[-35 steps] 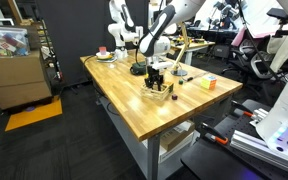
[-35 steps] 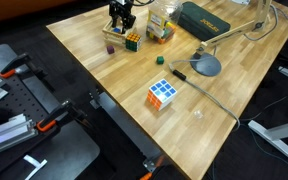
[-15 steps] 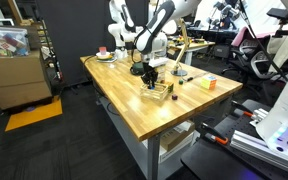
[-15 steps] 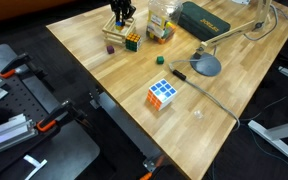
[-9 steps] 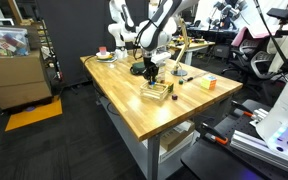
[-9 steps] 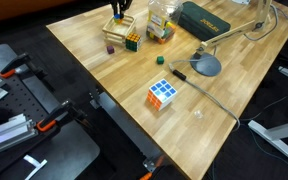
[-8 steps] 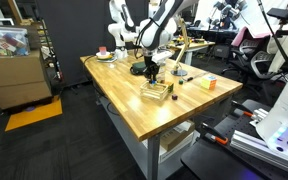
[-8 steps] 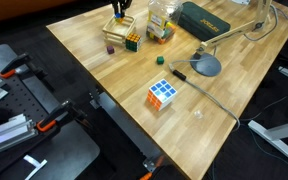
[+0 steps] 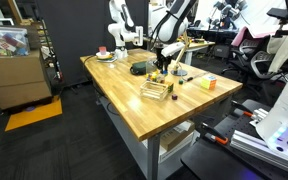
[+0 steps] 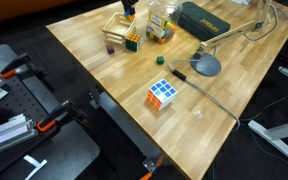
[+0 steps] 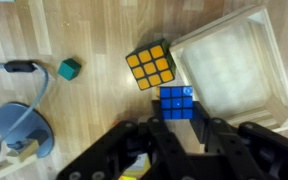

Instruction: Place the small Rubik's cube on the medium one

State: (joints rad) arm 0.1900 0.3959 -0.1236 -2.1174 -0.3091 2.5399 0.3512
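While my gripper [image 11: 177, 124] pinches small blue cube [image 11: 174, 98], I must shift over medium cube [image 11: 149, 67], square faces, lower gently clear of wooden tray [image 11: 246, 40], let go only once seated.

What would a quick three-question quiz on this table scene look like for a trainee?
1. True or false: the gripper holds the blue cube.
2. Relative to the tray, the yellow-faced cube lies: A) inside it, B) beside it, C) underneath it.
3. Fill in: the wrist view shows ____ cubes in all.
Key: 1 true; 2 B; 3 three.
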